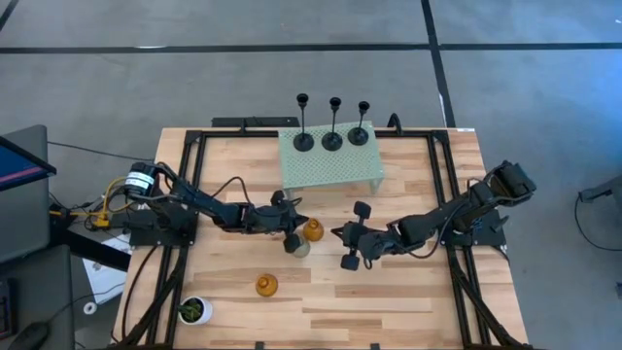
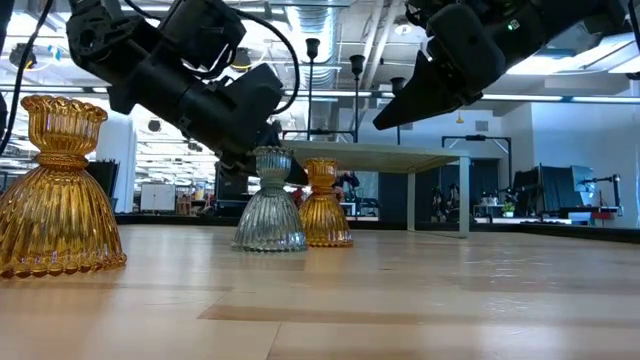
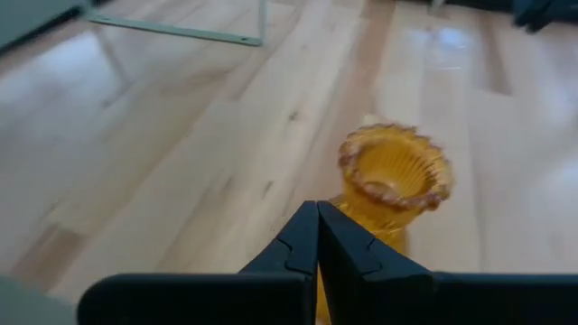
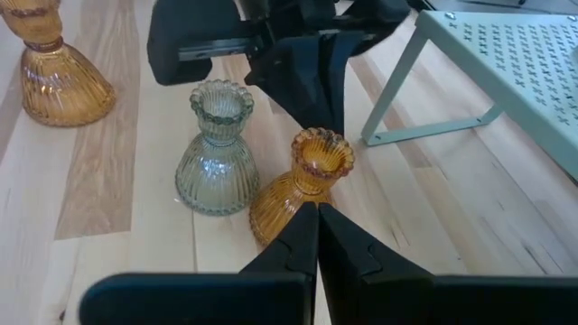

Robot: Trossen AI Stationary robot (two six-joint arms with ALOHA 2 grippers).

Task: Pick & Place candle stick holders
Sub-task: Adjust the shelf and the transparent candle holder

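Observation:
Three black holders (image 1: 332, 139) stand on the pale green perforated stand (image 1: 330, 165) at the table's far side. An amber holder (image 1: 312, 230) and the pale grey holder (image 1: 299, 248) stand close together at mid-table, also seen in the right wrist view (image 4: 302, 185) (image 4: 215, 149). A second amber holder (image 1: 266, 285) stands nearer the front. My left gripper (image 1: 295, 222) is shut, its tips beside the mid-table amber holder (image 3: 395, 176). My right gripper (image 1: 336, 233) is shut, raised off the table (image 2: 382, 120) to that holder's right. My left gripper's shut fingertips (image 4: 327, 86) slant down from the table's left, close to the top rim (image 4: 322, 149) of the mid-table amber holder. I cannot tell whether they touch it. The holder stands upright on the table.
A small white pot with a green plant (image 1: 194, 309) stands at the near left corner. Dark frame rails run along the table's left and right sides. Bare wood lies in front of the stand and at the table's near right (image 1: 389, 292).

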